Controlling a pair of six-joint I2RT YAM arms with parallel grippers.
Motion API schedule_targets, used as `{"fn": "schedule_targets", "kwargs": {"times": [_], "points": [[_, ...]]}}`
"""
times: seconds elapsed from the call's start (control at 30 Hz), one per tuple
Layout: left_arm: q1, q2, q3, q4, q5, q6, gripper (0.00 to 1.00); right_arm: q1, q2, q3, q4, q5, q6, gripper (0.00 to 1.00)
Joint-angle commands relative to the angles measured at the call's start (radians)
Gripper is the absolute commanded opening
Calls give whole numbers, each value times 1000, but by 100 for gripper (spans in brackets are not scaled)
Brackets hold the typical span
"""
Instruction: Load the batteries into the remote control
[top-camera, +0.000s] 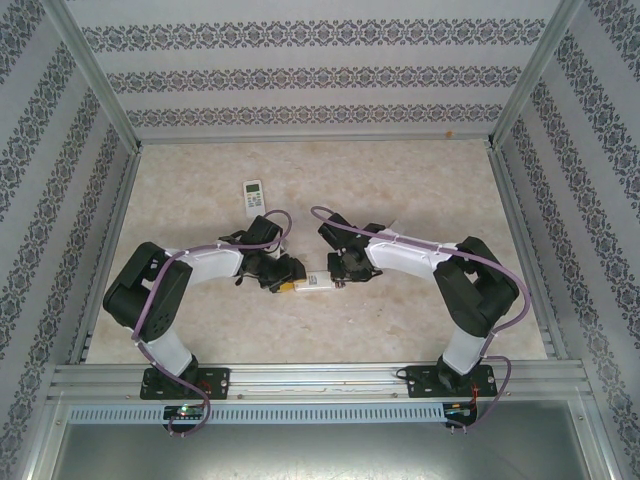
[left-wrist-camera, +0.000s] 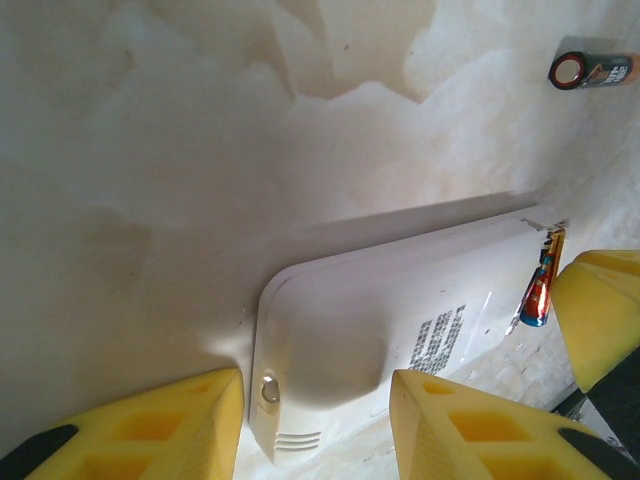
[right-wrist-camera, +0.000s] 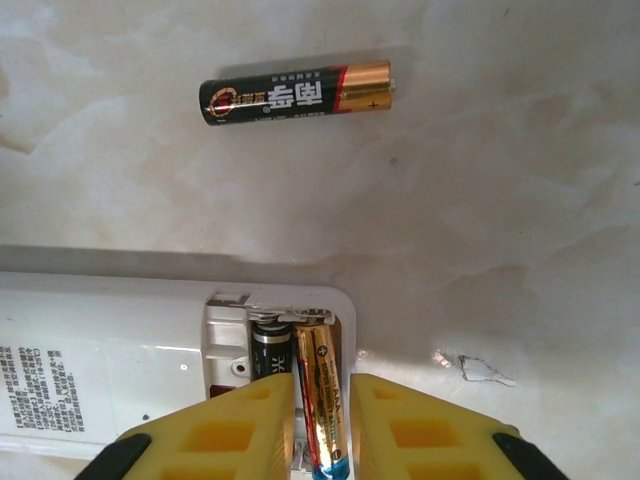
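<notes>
The white remote control (left-wrist-camera: 400, 310) lies back side up on the table, and my left gripper (left-wrist-camera: 315, 420) is part open astride its front end. Its battery compartment (right-wrist-camera: 280, 320) at the other end stands uncovered. A black battery (right-wrist-camera: 268, 355) sits in the left slot. A gold battery (right-wrist-camera: 325, 400) lies slanted in the right slot. My right gripper (right-wrist-camera: 322, 420) straddles the gold battery, its jaws a little apart with a thin gap on each side. One loose black-and-copper battery (right-wrist-camera: 296, 92) lies on the table beyond the remote. From above, both grippers meet over the remote (top-camera: 316, 283).
A second white remote (top-camera: 254, 194) rests on the marble tabletop behind the left arm. The loose battery (left-wrist-camera: 592, 70) shows at the top right of the left wrist view. Patterned walls and metal rails enclose the table on three sides.
</notes>
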Motion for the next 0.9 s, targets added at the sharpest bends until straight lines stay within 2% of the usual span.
{"fn": "schedule_targets", "kwargs": {"times": [0.0,0.27,0.47,0.7,0.87], "points": [[6,24,11,-12,-12,12,44,3,19,6,-7,8,4,20],[7,24,16,-17,-15,17,44,8,51,1,-21,-13,-12,19],[6,29,19,-17,-12,16,44,7,30,23,-38,-8,-10,13],[6,30,19,-17,-13,16,44,3,-44,8,-16,4,28,13],[7,36,25,-20,-10,17,44,4,-15,23,-10,17,30,13]]}}
